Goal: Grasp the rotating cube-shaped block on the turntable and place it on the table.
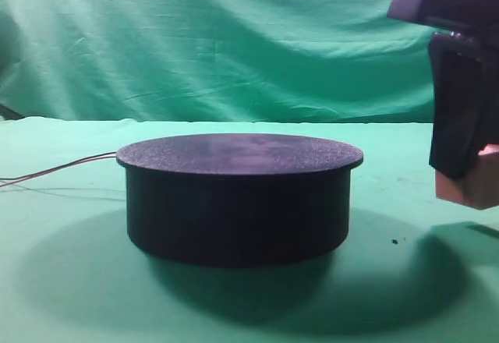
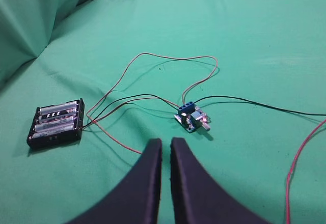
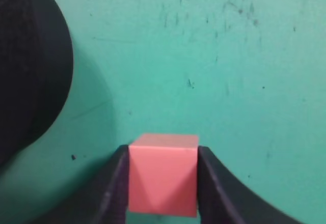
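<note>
Pink cube-shaped block (image 3: 163,175) is clamped between the right gripper (image 3: 163,183) fingers, lifted off the turntable (image 1: 238,199), not yet set on the table (image 1: 62,281).

No text, brand, number or sign can be read anywhere. The cells in the battery holder (image 2: 55,123) carry dark marks on their silver jackets, but these are too blurred to make out. The small blue circuit board (image 2: 191,118), to the right of the battery holder, shows no legible printing either. The turntable (image 1: 238,195) top is plain textured dark, and the faces of the cube-shaped block (image 3: 163,174) are plain.
</note>
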### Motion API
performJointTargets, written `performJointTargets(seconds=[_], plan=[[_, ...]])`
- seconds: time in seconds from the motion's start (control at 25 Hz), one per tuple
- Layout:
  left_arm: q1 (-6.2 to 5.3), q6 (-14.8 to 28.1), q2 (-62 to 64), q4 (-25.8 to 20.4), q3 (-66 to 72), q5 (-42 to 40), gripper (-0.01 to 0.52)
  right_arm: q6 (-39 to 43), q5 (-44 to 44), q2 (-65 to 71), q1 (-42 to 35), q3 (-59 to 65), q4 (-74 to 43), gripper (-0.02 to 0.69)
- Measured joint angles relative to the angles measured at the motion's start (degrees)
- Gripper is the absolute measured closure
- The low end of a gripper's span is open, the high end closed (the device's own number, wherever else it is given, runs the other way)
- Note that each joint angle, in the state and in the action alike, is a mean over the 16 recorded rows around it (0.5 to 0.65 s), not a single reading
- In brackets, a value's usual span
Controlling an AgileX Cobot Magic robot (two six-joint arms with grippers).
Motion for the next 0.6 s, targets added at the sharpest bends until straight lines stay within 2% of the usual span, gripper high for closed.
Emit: performJointTargets(seconds=[0.16,0.48,0.6], plan=[[0.0,0.0,0.0,0.0,0.0,0.0,0.514,0.91,4.18,-5.41,-0.15,-1.89,-0.79,0.271],[0.0,0.0,0.0,0.0,0.0,0.0,0.514,3.19,11.02,-21.67,-0.32,-1.07,-2.6,0.553],[0.0,0.0,0.0,0.0,0.0,0.0,0.514,3.61,11.47,-27.74,-0.33,1.26,-2.59,0.629]])
